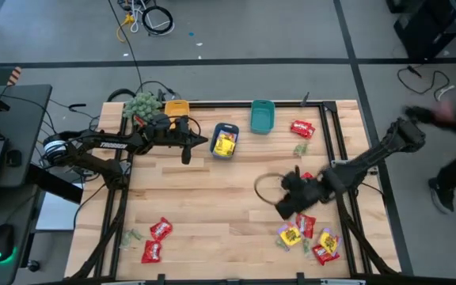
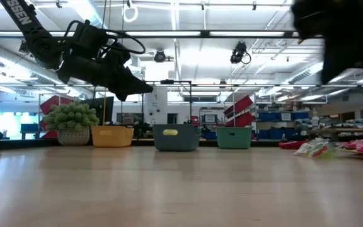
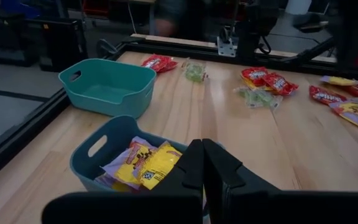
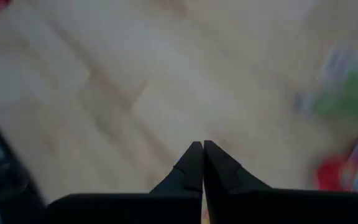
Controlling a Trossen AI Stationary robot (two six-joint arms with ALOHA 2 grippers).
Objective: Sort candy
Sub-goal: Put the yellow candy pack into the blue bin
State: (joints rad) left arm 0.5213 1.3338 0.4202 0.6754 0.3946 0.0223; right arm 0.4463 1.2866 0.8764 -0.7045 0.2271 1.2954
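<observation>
Far left of the table (image 1: 212, 202), near the front edge, two red packets (image 1: 157, 239) lie with a pale green one (image 1: 134, 235) just beside them, all unsorted. Up at the back-left corner sits the plant ball (image 1: 140, 104), and next to it the orange bin (image 1: 177, 108). The left gripper (image 1: 186, 150) hangs there, just beside the blue bin (image 1: 225, 141), fingers pinched tight together on nothing; its wrist view shows the tips meeting with no wrapper between. That blue bin holds yellow packets (image 3: 145, 165), so yellow sorting is under way. Next along the back row, the teal bin (image 1: 262, 115) looks empty in the left wrist view. Just right of it, a red packet (image 1: 302, 128) and a green one (image 1: 300, 148) rest on the wood.

Now the right gripper (image 1: 285, 207), low over the middle-right of the table, jaws snapped closed and bare, nothing caught between the tips in its own blurred view. Right beside it is the big pile (image 1: 311, 235): red, yellow and green packets mixed near the front-right corner.

My read: the right arm is between picks, empty. Next it has to open over that pile, settle on one packet at its edge, pinch it alone, then carry it to the bin of matching colour.
</observation>
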